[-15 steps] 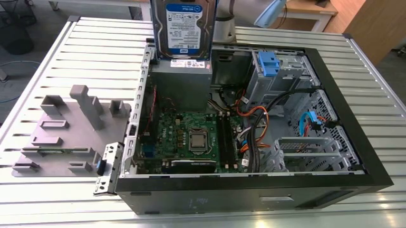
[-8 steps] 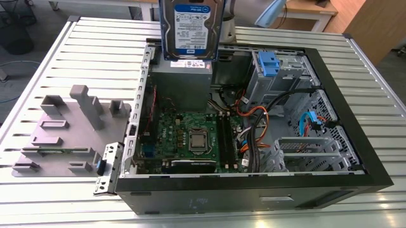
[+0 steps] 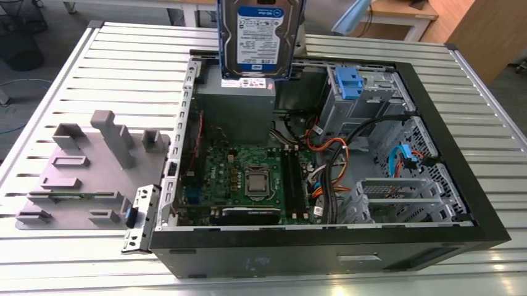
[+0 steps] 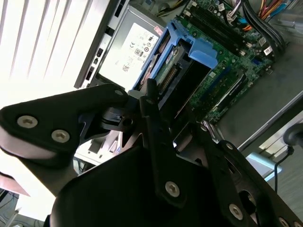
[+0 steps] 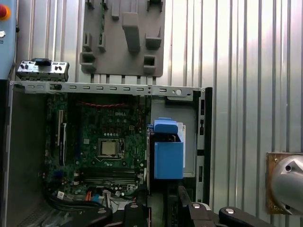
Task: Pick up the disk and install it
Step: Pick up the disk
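The gripper (image 4: 166,105) is seen clenched on the disk (image 4: 199,49), with one black finger (image 4: 150,97) pressed against the end that carries the connector. In the second wrist view the disk's blue side rails are seen running away from the fingers toward the motherboard (image 4: 227,71).

At the top centre of the exterior view the disk (image 3: 259,37) is held upright in the air, with its white-and-blue label turned to the camera. Its lower edge is seen just above the grey power supply (image 3: 234,105); whether the two touch cannot be told.

The power supply is mounted in the far corner of the open computer case (image 3: 329,237), which is laid on its side on a slatted metal table (image 3: 107,68). The motherboard (image 3: 247,179) is seen below it in the frame. A blue latch (image 3: 346,83) on a grey metal cage is seen toward the exterior view's right.

Outside the case, on the exterior view's left, a grey fixture plate (image 3: 91,172) is laid flat on the table.
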### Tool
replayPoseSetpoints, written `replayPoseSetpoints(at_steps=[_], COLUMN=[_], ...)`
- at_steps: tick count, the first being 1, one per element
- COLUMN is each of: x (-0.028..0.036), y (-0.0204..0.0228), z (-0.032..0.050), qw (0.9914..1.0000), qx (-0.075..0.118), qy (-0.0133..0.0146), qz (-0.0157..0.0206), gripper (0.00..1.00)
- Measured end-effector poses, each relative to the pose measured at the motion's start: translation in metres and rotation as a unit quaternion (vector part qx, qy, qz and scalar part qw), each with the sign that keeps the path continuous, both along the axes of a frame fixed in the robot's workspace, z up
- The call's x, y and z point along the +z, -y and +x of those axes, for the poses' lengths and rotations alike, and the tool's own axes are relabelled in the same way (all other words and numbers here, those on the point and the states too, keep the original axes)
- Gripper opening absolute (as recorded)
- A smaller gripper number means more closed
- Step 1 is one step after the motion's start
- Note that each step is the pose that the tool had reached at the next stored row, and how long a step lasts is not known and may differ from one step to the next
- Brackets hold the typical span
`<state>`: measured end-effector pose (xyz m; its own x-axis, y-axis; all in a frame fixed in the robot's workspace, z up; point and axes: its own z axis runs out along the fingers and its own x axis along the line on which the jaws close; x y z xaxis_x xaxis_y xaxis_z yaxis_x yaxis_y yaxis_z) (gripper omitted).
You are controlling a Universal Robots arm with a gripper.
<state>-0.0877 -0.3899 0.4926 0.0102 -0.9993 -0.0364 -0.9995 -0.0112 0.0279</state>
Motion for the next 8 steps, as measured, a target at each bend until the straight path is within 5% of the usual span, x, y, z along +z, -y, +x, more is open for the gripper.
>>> replayPoseSetpoints(at_steps=[8], x=[-0.0001], y=[0.0000], z=[0.0115], qw=[1.00000], qx=[0.000], qy=[0.0000], qz=[0.0000], gripper=[0.35])
